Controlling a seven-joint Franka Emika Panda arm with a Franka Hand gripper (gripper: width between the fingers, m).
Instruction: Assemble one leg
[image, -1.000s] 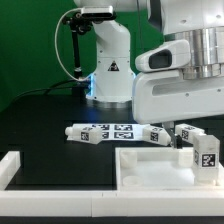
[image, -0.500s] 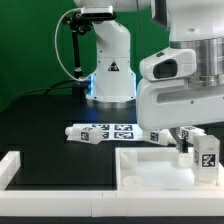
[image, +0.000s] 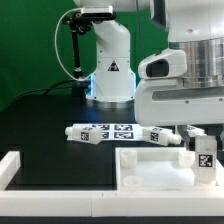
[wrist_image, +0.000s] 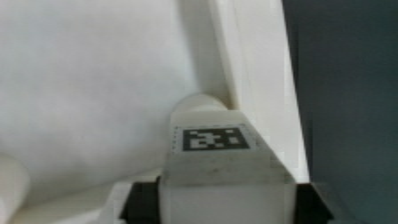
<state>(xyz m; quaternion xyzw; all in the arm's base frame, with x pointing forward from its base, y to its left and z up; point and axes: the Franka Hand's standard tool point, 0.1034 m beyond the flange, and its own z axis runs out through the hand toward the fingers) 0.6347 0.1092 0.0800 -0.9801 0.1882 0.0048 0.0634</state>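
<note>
My gripper (image: 203, 142) is shut on a white leg (image: 207, 155) with a black-and-white tag and holds it upright at the exterior view's right. The leg stands over the near right corner of the large white panel (image: 150, 166); I cannot tell if it touches the panel. In the wrist view the leg (wrist_image: 217, 150) sits between my dark fingers (wrist_image: 148, 200), tag facing the camera, with the white panel (wrist_image: 89, 90) behind it. My gripper (wrist_image: 222, 200) is clamped on the leg's sides.
Three other legs (image: 84, 133) (image: 160, 137) lie on the black table behind the panel, with a flat tagged white piece (image: 120, 130) among them. A white border rail (image: 10, 166) stands at the exterior view's left. The robot base (image: 108, 70) is at the back.
The arm has come down slightly and the held leg has stayed in place. The legs on the table have not moved.
</note>
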